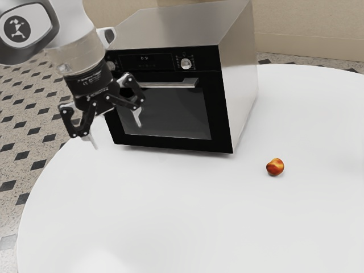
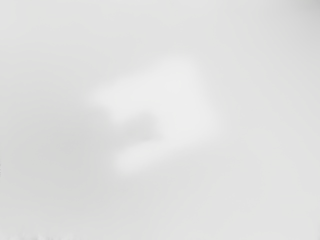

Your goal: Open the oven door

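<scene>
Oven door (image 1: 168,116) is sitting shut on the oven (image 1: 242,79), handle (image 1: 170,84) running across its top. Gripper (image 1: 116,131) is hanging near the front's exterior-view-left side, fingers spread apart, nothing between them, tips pointing down. Main risk: tips are aiming at the tabletop, not the bar, so going straight in is probably meaning a bump on the glass or control panel. Thin bar, so a crooked or shallow grip is likely slipping off. Yanking too hard is maybe dragging the whole oven (no fixing showing, by the way). If the door is hinging at the bottom, my guess, a hand waiting low in front is blocking its swing.

Edges: the table (image 1: 170,205) is curving away close to the oven's exterior-view-left front corner, the hand hanging around there. Open room: bare white top is spreading wide in front of the door; the fruit (image 1: 275,167) is lying off to the exterior view's right, well apart from the door.
</scene>
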`<action>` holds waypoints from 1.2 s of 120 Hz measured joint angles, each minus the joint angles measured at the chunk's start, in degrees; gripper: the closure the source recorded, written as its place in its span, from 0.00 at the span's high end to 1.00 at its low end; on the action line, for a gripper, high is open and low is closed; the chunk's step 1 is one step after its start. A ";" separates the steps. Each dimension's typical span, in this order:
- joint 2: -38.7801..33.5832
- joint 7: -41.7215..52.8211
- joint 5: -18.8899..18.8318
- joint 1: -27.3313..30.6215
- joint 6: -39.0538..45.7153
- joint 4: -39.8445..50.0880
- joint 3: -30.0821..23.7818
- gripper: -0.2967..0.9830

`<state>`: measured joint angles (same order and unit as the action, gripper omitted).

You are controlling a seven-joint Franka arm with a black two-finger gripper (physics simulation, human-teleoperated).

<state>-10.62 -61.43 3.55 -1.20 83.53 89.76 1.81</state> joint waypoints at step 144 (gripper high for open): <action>9.02 -47.04 -14.58 16.80 38.11 3.79 -8.48 0.77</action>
<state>-1.60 -108.48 -11.03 15.60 121.64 93.55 -6.67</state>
